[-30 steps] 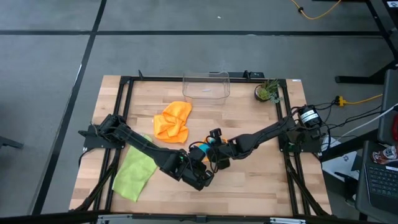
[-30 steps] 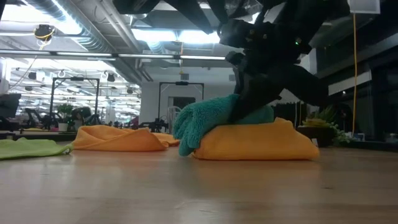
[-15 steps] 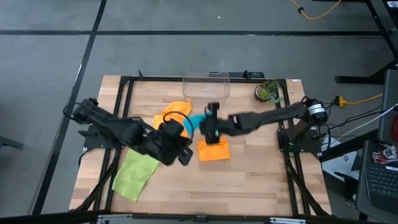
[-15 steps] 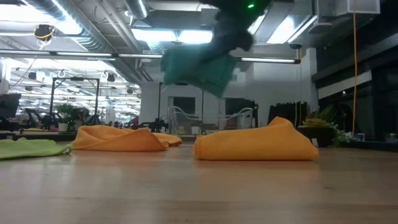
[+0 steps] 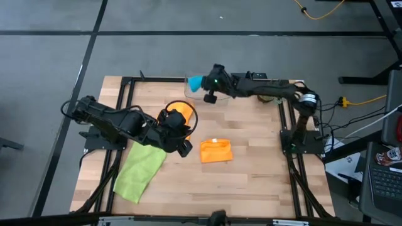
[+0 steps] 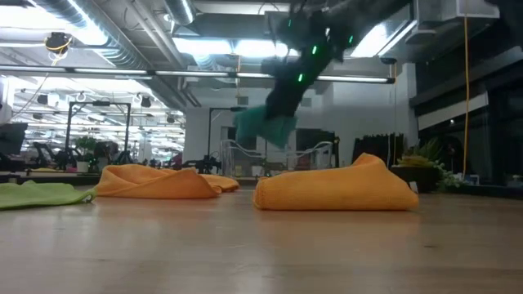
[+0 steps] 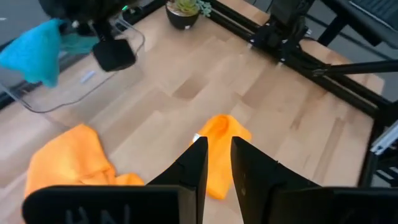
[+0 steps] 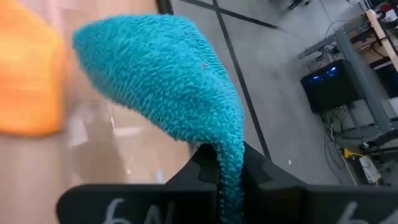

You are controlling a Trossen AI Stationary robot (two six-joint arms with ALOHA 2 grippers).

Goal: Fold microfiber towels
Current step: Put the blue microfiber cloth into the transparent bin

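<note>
My right gripper (image 5: 203,83) is shut on the teal blue towel (image 5: 195,82), high over the clear plastic bin (image 5: 218,95) at the table's far edge. In the low view the towel (image 6: 265,125) hangs in the air. A folded orange towel (image 5: 216,150) lies flat at mid-table. A crumpled orange towel (image 5: 176,119) lies to its left. A lime green towel (image 5: 139,172) lies spread near the left front. My left gripper (image 5: 183,145) is open by a narrow gap and empty. It hovers between the two orange towels and points at the folded one (image 7: 219,134). My right gripper pinches a gathered strip of the teal towel (image 8: 229,163) between its two fingers. The rest of the towel (image 8: 163,74) bunches in a rounded lump beyond the fingertips. The towel is lifted clear of the table and hangs below the gripper (image 6: 263,129).
A small potted plant (image 5: 271,93) stands at the far right corner. The black frame rails (image 5: 125,100) run along the table's edges. Bare wood lies in front of the folded orange towel.
My right gripper has lifted the teal towel off the folded orange towel and carried it up and to the table's far edge, over the clear bin. My left gripper has drawn back from the folded pile toward the left and far side, beside the crumpled orange towel.
</note>
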